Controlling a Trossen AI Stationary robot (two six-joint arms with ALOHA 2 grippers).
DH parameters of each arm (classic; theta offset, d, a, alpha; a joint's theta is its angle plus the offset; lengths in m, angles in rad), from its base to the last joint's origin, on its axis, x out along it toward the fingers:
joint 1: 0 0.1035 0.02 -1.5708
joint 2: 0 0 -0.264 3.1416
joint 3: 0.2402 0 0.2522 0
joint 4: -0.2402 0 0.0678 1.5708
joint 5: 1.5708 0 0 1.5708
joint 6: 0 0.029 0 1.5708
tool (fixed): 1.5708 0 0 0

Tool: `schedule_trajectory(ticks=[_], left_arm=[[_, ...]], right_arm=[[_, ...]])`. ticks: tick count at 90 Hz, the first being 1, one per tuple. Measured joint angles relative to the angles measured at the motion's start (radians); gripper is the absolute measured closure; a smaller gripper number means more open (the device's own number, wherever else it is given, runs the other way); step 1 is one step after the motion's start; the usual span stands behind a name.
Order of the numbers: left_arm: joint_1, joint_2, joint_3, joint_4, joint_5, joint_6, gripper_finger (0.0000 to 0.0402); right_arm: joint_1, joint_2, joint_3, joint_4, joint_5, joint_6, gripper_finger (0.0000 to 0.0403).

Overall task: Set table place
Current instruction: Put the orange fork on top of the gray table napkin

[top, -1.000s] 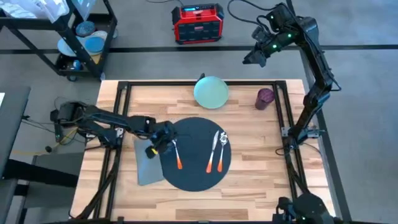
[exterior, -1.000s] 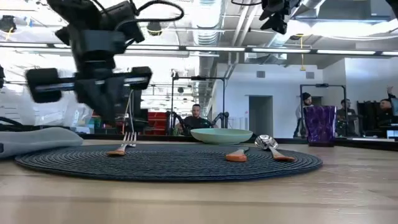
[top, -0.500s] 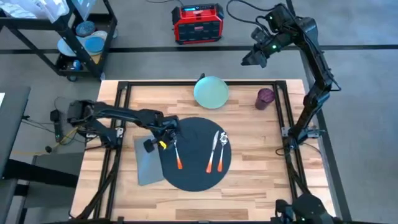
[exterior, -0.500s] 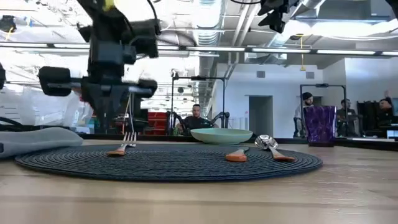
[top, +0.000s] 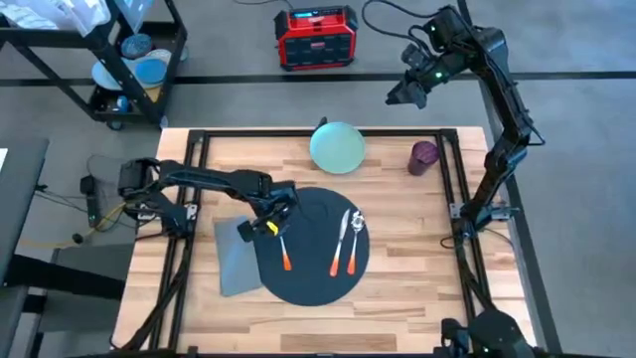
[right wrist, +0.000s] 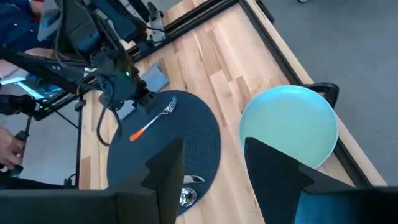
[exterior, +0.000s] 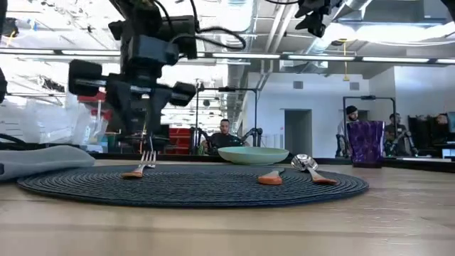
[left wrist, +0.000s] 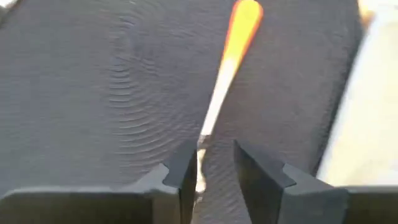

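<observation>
I have the left pincer (top: 275, 221) hovering over the left side of the placemat (top: 316, 278), right above the tine end of the orange-handled fork (top: 282, 246). In the left wrist view its fingers (left wrist: 185, 179) stand slightly parted either side of the fork's metal neck, holding nothing. The fork lies flat on the mat's left part; the knife (top: 340, 245) and spoon (top: 355, 239) lie together on its right part. The round mat sits in the middle of the desk (top: 407, 273), overlapping the grey napkin (top: 233, 261) at its left edge. The green plate (top: 337, 147) rests at the far desk edge, off the mat, with the purple cup (top: 423, 155) well to its right. The right pincer (top: 406, 88) waits high beyond the far edge, fingers apart and empty.

I judge the fork is still being placed and the plate comes after: it calls for a rim grasp, then centring it between fork and knife.
</observation>
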Motion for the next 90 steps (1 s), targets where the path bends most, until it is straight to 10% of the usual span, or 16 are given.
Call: schedule_trajectory(ticks=[90], left_arm=[[-0.008, 0.133, 0.000, 0.115, -0.004, 0.038, 0.0292]], right_arm=[[-0.002, 0.000, 0.000, 0.000, 0.003, 0.002, 0.0247]])
